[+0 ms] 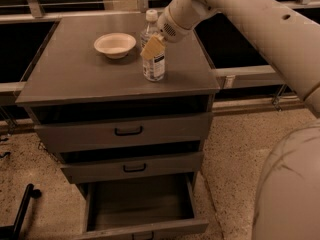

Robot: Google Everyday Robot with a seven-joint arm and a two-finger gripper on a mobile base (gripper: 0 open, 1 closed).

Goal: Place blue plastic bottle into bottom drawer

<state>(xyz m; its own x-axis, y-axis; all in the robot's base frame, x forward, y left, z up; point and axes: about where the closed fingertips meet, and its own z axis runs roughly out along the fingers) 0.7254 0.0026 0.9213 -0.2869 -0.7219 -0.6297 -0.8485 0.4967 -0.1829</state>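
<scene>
The blue plastic bottle [153, 59], clear with a white cap and a white label, stands upright on the grey cabinet's top [75, 79], right of centre. My gripper [152, 47] reaches in from the upper right and is at the bottle's upper half, with its tan tip in front of the bottle's shoulder. The bottle's base rests on the cabinet top. The bottom drawer [137, 204] is pulled out below, and its flat grey floor shows nothing in it.
A shallow cream bowl [115, 45] sits on the cabinet top left of the bottle. The two upper drawers [127, 131] with black handles are closed. My pale arm [260, 14] crosses the upper right, and my base [290, 184] fills the lower right. A black bar [22, 209] lies on the floor at the left.
</scene>
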